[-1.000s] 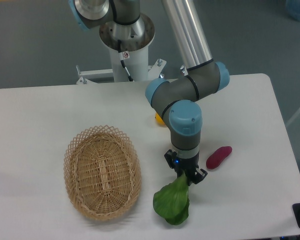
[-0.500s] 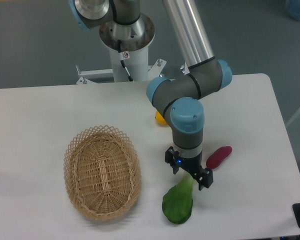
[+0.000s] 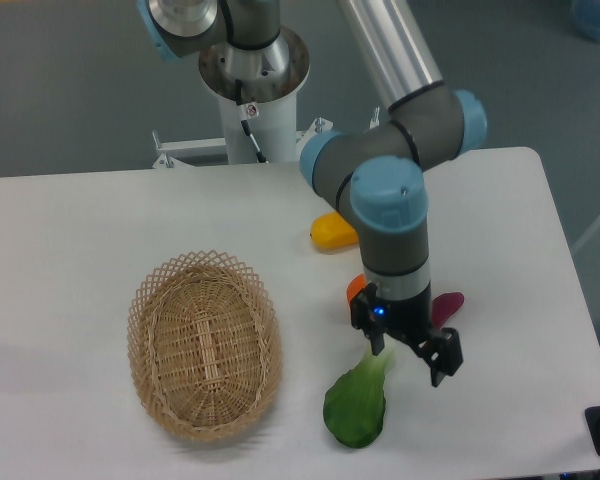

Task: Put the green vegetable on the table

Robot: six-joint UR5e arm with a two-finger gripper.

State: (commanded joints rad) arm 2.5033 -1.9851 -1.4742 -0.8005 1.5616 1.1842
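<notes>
1. My gripper [image 3: 408, 352] has opened wide since a second ago; the jaws now stand well apart and hold nothing
2. A second ago I had the vegetable [image 3: 357, 402] pinched by its pale stem with the leaves hanging; half a second ago it was down and my fingers were parting; now it lies flat, let go
3. The vegetable rests on the table [image 3: 70, 220], just right of the basket [image 3: 205, 343], stem end pointing up toward the finger on the picture's left and close beside it in the picture; they do not touch
4. My judgement: the placing is done, and I have already lifted clear of the stem
5. I have also risen a good way, so the orange [image 3: 356, 288] and mango [image 3: 333, 230] now show behind my wrist; the sweet potato [image 3: 447, 305] peeks out on the right
6. Materials: vegetable is smooth and moulded, broad dark leaves tapering to a whitish stem
7. Basket is oval open wicker weave with a lattice rim; table is plain white and smooth, with rounded corners
</notes>
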